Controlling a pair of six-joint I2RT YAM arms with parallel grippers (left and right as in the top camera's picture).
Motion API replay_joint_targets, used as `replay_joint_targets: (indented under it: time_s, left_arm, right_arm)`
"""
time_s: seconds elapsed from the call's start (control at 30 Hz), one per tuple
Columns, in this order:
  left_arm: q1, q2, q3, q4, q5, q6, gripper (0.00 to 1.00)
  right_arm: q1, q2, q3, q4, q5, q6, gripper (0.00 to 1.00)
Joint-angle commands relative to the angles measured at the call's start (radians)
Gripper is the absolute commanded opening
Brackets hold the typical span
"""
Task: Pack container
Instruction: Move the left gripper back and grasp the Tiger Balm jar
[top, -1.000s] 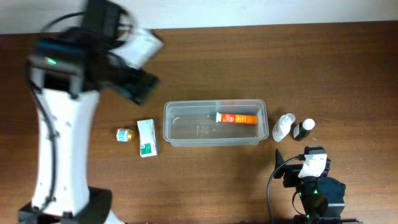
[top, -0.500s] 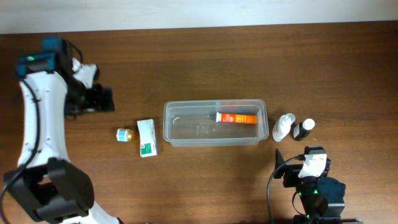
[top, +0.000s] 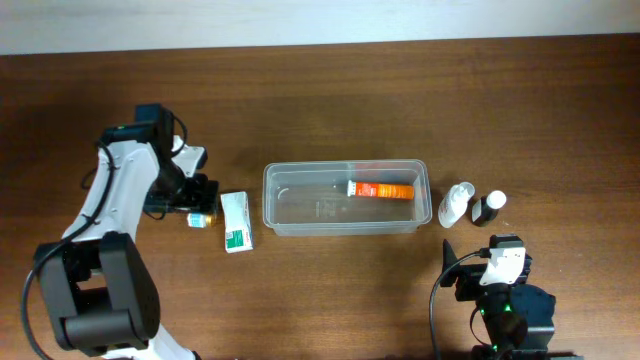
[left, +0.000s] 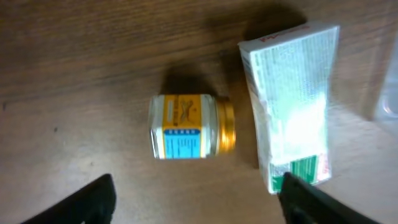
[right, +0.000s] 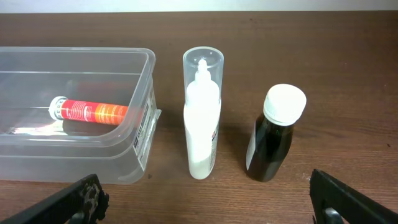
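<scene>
The clear plastic container (top: 275, 215) sits mid-table with an orange tube (top: 381, 189) inside; its right end also shows in the right wrist view (right: 146, 68). My left gripper (top: 188, 196) is open, low over a small jar with a gold lid (left: 189, 126) that lies on its side, next to a white and green box (left: 292, 106). My right gripper (right: 205, 199) is open at the table's front, facing a white spray bottle (right: 203, 118) and a dark bottle with a white cap (right: 275, 134), both upright.
The white and green box (top: 236, 220) lies just left of the container. The spray bottle (top: 456, 204) and dark bottle (top: 489, 208) stand just right of it. A pale wall runs along the table's far edge.
My left arm has swung down from the far left and come in over the small jar. The right arm and all objects have stayed put.
</scene>
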Motion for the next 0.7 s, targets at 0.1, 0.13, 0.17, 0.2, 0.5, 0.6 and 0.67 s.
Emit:
replay_joint_targets:
  time_s: [0.1,0.13,0.17,0.2,0.5,0.6,0.67]
  left_arm:
    - [0.002,-0.001,-0.052,0.053,-0.064,0.019,0.80]
    - [0.002,-0.001,-0.052,0.060,-0.064,0.019,0.80]
    - [0.000,0.000,-0.055,0.069,-0.064,0.020,0.80]
    - [0.000,0.000,-0.058,0.081,-0.063,0.027,0.80]
    - [-0.017,0.005,-0.088,0.134,-0.040,0.049,0.81]
    - [-0.029,0.014,-0.105,0.150,-0.040,0.049,0.81]
    - [-0.032,0.022,-0.109,0.160,-0.041,0.048,0.81]
  right_arm:
    - [-0.007,-0.008,-0.007,0.000,-0.013,-0.006,0.98]
    - [-0.007,-0.008,-0.007,0.000,-0.013,-0.006,0.98]
    - [-0.007,-0.008,-0.007,0.000,-0.013,-0.006,0.98]
    - [-0.007,-0.008,-0.007,0.000,-0.013,-0.006,0.98]
    - [-0.007,-0.008,-0.007,0.000,-0.013,-0.006,0.98]
    - [-0.007,-0.008,-0.007,0.000,-0.013,-0.006,0.98]
    - [-0.007,-0.008,-0.007,0.000,-0.013,-0.006,0.98]
